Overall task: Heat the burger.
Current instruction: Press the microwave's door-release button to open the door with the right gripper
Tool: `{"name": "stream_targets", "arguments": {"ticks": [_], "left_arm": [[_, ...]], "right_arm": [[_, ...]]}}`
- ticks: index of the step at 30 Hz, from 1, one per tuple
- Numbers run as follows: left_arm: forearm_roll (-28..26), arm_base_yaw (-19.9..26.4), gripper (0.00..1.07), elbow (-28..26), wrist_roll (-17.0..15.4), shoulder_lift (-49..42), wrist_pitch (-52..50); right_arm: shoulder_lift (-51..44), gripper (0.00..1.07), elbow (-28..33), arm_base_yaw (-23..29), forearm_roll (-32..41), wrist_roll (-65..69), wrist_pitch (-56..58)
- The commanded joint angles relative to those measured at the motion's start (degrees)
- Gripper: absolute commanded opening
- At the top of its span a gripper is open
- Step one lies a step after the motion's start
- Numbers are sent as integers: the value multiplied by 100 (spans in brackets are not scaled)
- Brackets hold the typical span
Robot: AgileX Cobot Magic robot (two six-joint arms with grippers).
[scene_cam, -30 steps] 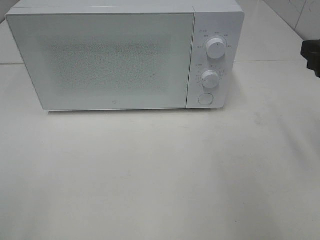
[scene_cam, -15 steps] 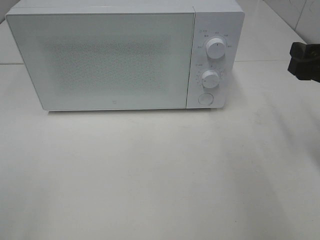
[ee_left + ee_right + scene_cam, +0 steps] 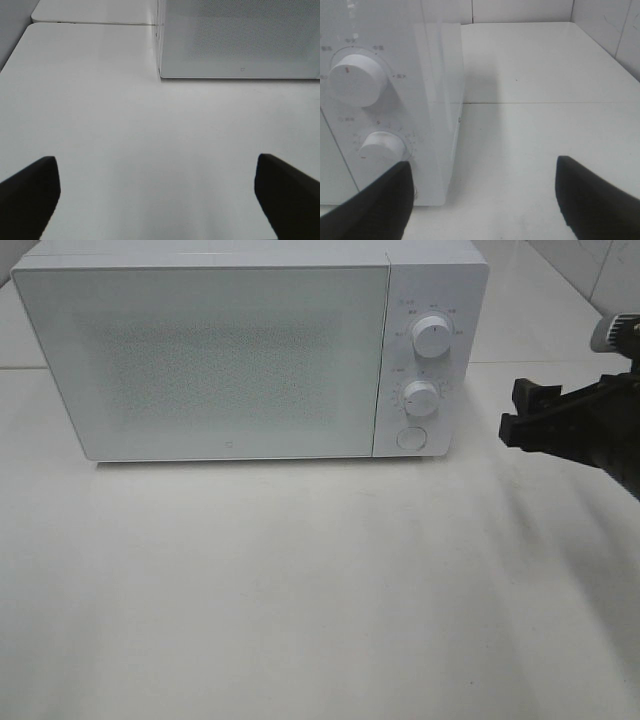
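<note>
Looks like work on the controls: left pincer spread wide and empty over the tabletop, microwave door shut, right pincer parted and empty just right of the control panel. Next calls for squaring up on the round button or one of the knobs above it. No burger in any view; cannot tell whether behind the frosted door.
</note>
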Motion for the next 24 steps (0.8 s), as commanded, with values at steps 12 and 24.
{"name": "stream_targets", "arguments": {"ticks": [12, 24], "left_arm": [[0, -23, 98, 17, -40, -97, -46], [0, -23, 98, 17, -40, -97, -46]], "right_arm": [[751, 76, -63, 1679, 1753, -223, -487], [968, 67, -172, 1971, 2023, 0, -487]]}}
